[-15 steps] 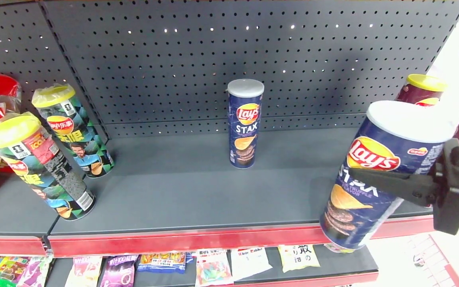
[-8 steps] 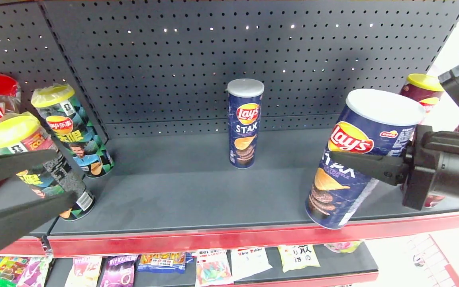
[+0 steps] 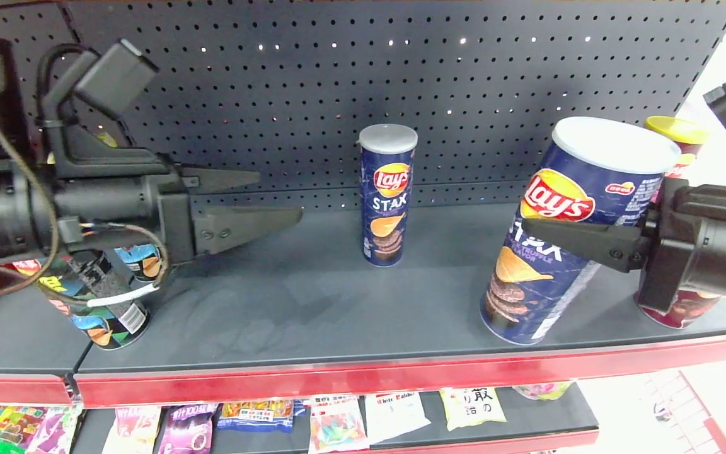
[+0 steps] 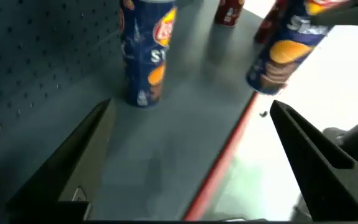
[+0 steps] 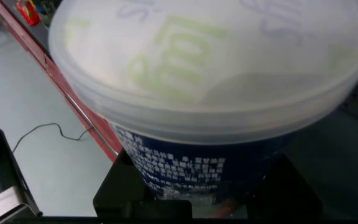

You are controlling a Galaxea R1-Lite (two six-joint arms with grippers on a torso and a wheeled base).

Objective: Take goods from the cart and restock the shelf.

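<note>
Matt perforated metal shelf [image 3: 312, 302], glossy printed chip can [image 3: 527, 296], seemingly translucent plastic lid [image 5: 210, 68]

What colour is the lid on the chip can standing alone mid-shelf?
Grey lid; the head view shows it best.

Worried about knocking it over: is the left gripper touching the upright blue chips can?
Apart. The head view shows bare pegboard between the left gripper and the upright blue chips can; its jaws are open.
</note>
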